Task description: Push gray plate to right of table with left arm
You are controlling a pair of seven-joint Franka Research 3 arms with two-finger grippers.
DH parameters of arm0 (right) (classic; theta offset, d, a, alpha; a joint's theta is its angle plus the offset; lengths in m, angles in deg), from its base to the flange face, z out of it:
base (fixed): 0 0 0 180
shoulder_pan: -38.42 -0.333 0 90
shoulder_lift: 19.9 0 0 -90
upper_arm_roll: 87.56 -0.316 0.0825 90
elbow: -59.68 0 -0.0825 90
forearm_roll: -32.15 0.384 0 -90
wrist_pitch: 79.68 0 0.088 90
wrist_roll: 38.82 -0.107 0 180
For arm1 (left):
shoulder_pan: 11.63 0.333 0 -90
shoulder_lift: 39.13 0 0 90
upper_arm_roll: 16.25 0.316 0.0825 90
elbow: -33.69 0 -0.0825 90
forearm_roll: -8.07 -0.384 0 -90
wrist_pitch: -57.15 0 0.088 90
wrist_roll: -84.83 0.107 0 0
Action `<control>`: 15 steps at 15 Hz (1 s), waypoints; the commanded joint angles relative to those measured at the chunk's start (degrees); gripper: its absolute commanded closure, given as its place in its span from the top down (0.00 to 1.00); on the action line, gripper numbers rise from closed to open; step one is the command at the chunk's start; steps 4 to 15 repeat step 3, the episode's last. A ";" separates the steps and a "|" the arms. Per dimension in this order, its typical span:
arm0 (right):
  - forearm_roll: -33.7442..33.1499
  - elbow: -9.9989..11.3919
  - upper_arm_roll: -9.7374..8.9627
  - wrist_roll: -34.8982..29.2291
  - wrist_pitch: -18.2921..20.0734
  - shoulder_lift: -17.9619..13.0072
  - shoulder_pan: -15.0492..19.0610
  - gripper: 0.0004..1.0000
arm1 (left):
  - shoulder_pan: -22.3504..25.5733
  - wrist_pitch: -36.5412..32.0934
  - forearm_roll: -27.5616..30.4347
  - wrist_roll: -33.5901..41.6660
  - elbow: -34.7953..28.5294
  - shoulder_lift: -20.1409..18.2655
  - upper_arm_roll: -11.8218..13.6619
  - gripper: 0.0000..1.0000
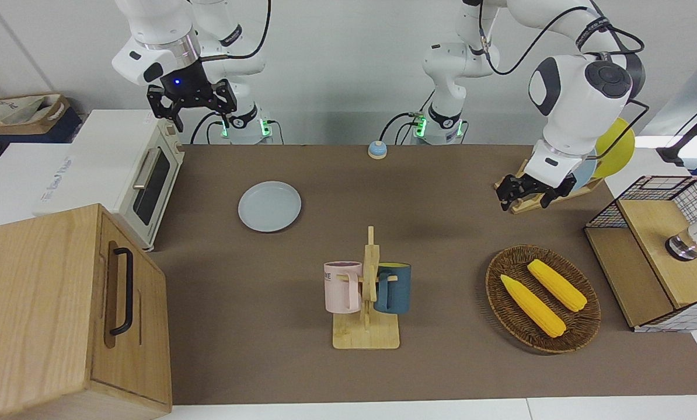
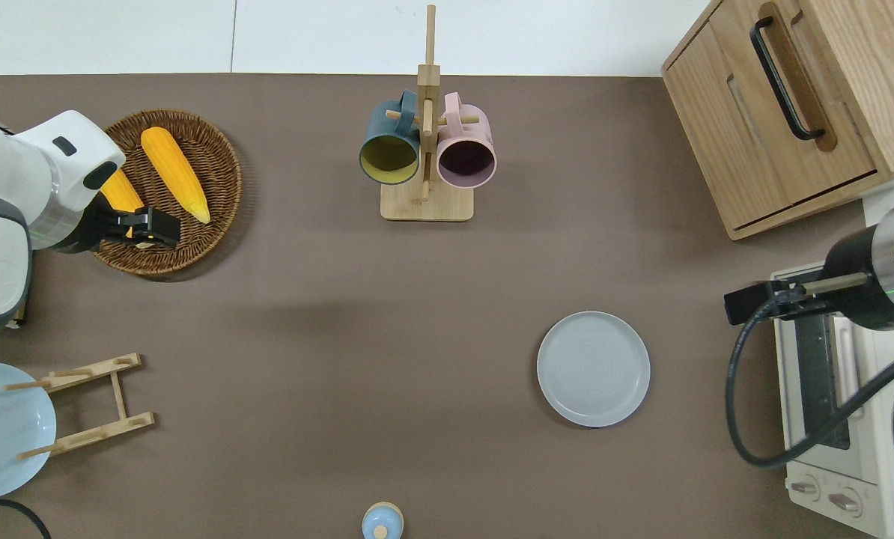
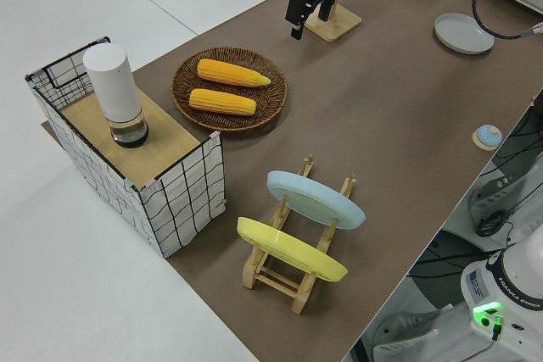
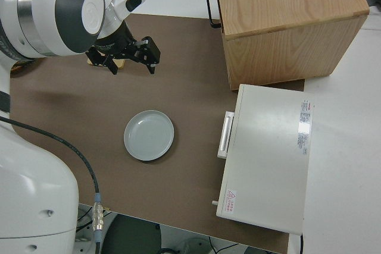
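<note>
The gray plate (image 1: 269, 206) (image 2: 593, 369) (image 4: 149, 135) lies flat on the brown table (image 1: 442, 198), toward the right arm's end, next to the toaster oven. My left gripper (image 1: 526, 198) (image 2: 164, 228) (image 3: 307, 16) hangs open and empty in the air. In the overhead view it is over the rim of the wicker basket at the left arm's end, a long way from the plate. The right arm is parked, its gripper (image 1: 201, 119) (image 4: 131, 65) open and empty.
A mug rack (image 1: 366, 291) with a pink and a blue mug stands mid-table, farther from the robots than the plate. The wicker basket (image 1: 582, 324) holds two corn cobs. A dish rack (image 3: 297, 273) carries a sky-blue and a yellow plate. Toaster oven (image 1: 144, 175), wooden cabinet (image 1: 62, 309), wire crate (image 1: 658, 251), small bell (image 1: 377, 150).
</note>
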 commanded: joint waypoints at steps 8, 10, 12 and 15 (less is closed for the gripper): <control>0.59 -0.22 -0.85 0.01 0.69 -0.36 1.16 0.98 | -0.09 0.48 1.05 1.21 -1.79 -1.63 0.64 1.00; 0.59 -0.22 -0.85 0.01 0.69 -0.36 1.16 0.98 | -0.09 0.48 1.05 1.21 -1.79 -1.63 0.64 1.00; 0.59 -0.22 -0.85 0.01 0.69 -0.36 1.16 0.98 | -0.09 0.48 1.05 1.21 -1.79 -1.63 0.64 1.00; 0.59 -0.22 -0.85 0.01 0.69 -0.36 1.16 0.98 | -0.09 0.48 1.05 1.21 -1.79 -1.63 0.64 1.00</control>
